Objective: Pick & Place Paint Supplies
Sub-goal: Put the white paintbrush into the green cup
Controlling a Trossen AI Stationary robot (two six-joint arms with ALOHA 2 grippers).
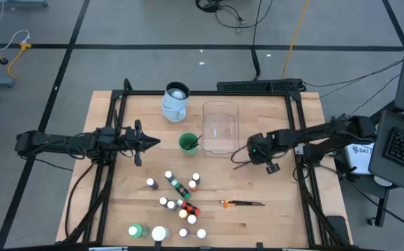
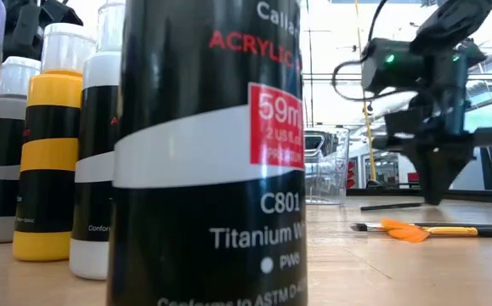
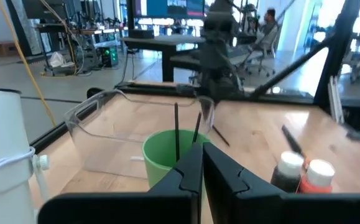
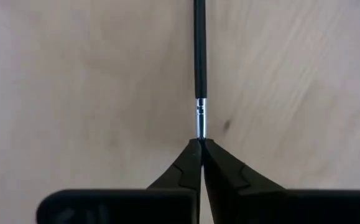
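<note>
Looking down from high, the left gripper (image 1: 153, 142) is seen over the table's (image 1: 278, 223) left-centre, fingers together, nothing in them, just beside a green cup (image 1: 188, 143). The right gripper (image 1: 259, 156) is low on the wood, right of the tub (image 1: 220, 127), closed on a thin dark brush (image 1: 241, 163); the brush is barely made out at this range. Small bottles (image 1: 181, 195) lie scattered near the front edge, w/ a green bottle (image 1: 136, 231) and white jar (image 1: 160, 233) at the front. An orange-tipped brush (image 1: 242, 203) lies well apart to their right. A jug (image 1: 175, 101) stands behind the cup.

Low view: the middle of the pic is blocked by one black bottle (image 2: 207, 153), top and base cut off. Readable: "ACRYLIC", "59m", "C801", "Titanium W…"; the rest is cut. More bottles are lined up at left, partly hidden. The right gripper (image 2: 433, 201) tip is down at the table; orange brush (image 2: 415, 229) in front.

Left wrist: fingers (image 3: 189, 171) closed, cup (image 3: 164, 155) w/ two dark sticks ahead, partly hidden by them; tub (image 3: 99, 134) beyond. Two bottles (image 3: 304, 174) partly hidden by the gripper.

Right wrist: fingers (image 4: 192, 165) pinched on the brush's (image 4: 199, 50) metal ferrule; bristle end is hidden, handle runs out of frame.
</note>
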